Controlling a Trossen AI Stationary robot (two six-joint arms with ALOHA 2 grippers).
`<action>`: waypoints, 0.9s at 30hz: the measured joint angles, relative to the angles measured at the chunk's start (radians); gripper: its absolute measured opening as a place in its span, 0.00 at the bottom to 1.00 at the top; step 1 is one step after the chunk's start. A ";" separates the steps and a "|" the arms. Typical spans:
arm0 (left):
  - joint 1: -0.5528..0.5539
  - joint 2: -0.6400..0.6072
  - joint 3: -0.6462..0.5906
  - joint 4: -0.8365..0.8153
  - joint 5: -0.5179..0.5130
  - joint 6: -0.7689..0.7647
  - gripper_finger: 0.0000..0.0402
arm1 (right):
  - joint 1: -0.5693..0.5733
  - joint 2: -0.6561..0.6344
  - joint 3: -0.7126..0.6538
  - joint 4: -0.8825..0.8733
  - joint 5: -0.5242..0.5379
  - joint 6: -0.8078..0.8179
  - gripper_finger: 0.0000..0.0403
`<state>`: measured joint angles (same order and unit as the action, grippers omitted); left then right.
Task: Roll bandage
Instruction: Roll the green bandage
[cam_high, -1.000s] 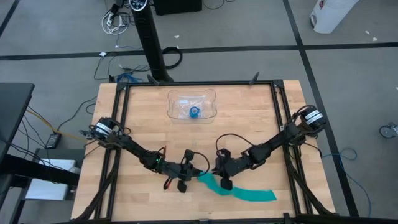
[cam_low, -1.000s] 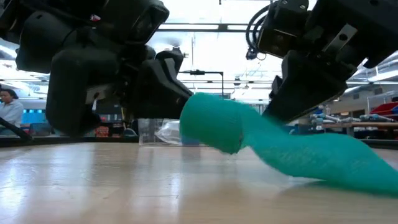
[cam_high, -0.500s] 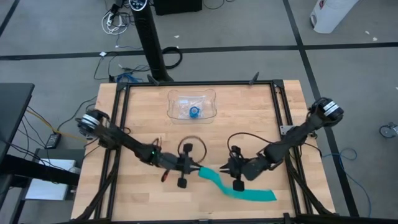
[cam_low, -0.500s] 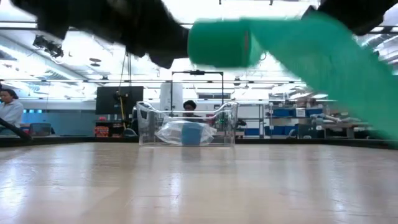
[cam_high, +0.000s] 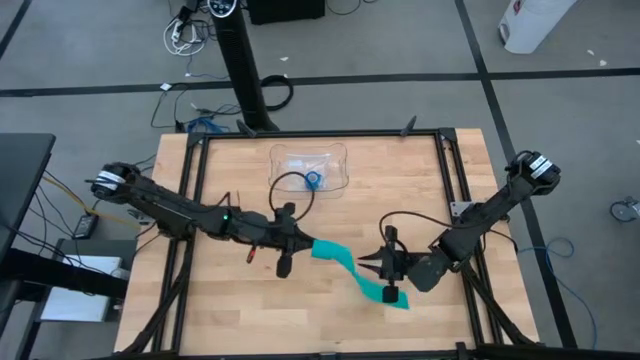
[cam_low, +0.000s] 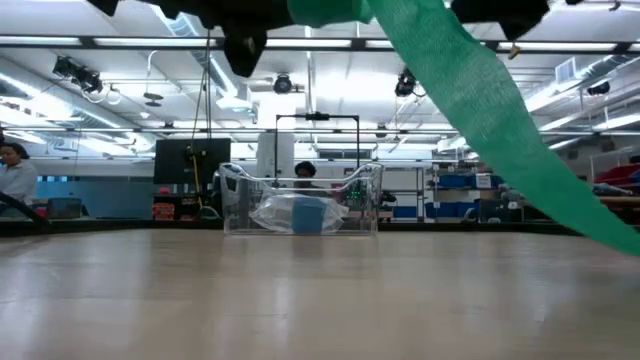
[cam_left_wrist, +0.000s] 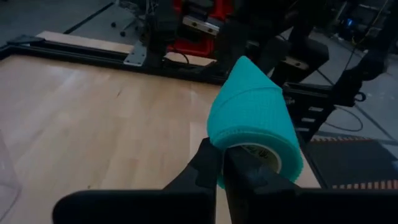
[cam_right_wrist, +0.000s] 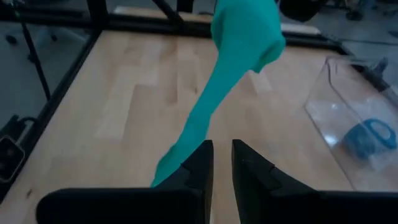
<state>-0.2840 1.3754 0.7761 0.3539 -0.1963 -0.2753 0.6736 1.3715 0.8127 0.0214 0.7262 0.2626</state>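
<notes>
The teal-green bandage is partly rolled. Its roll (cam_left_wrist: 255, 124) is held up in the air by my left gripper (cam_high: 303, 247), which is shut on it over the middle of the table. From the roll (cam_high: 320, 248) the flat strip (cam_high: 355, 270) slants down toward the near right. Its tail (cam_high: 400, 303) lies on the table. In the low view the strip (cam_low: 480, 100) hangs across from the top. My right gripper (cam_high: 372, 272) stands at the strip's lower part, its fingers a narrow gap apart (cam_right_wrist: 222, 158), and the strip (cam_right_wrist: 205, 106) runs past one finger. My left gripper pinches the roll's wall (cam_left_wrist: 221, 179) at the end face that shows the pale core (cam_left_wrist: 258, 151). One finger (cam_left_wrist: 208, 165) is outside the roll and the other (cam_left_wrist: 249, 171) is in front of the core opening. The roll is lifted clear, its axis about level. I cannot tell whether my right gripper touches the strip: the strip disappears behind one finger (cam_right_wrist: 198, 163).
A clear plastic tray (cam_high: 340, 160) with a small bright-blue roll (cam_high: 313, 180) stands at the far middle of the table; it also shows in the low view (cam_low: 370, 190). A dark metal frame (cam_high: 450, 200) borders the table. People show in the room behind.
My left gripper has risen with the roll, from the table top to well above it, and gone toward the far edge. My right gripper has risen well above the table too. The strip is lifted and slants down, and the tail lying on the table is shorter.
</notes>
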 joint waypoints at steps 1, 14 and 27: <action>0.001 -0.010 0.000 -0.011 0.000 -0.012 0.04 | -0.003 -0.001 0.000 0.021 -0.009 -0.024 0.13; 0.001 -0.043 0.000 -0.086 -0.001 0.065 0.04 | -0.091 0.000 0.001 0.146 -0.151 0.006 0.20; -0.006 -0.043 0.000 -0.061 -0.008 0.144 0.05 | -0.186 0.045 0.001 0.296 -0.345 0.039 0.33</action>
<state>-0.2897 1.3327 0.7761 0.2924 -0.2039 -0.1312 0.4879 1.4163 0.8140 0.3173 0.3811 0.3020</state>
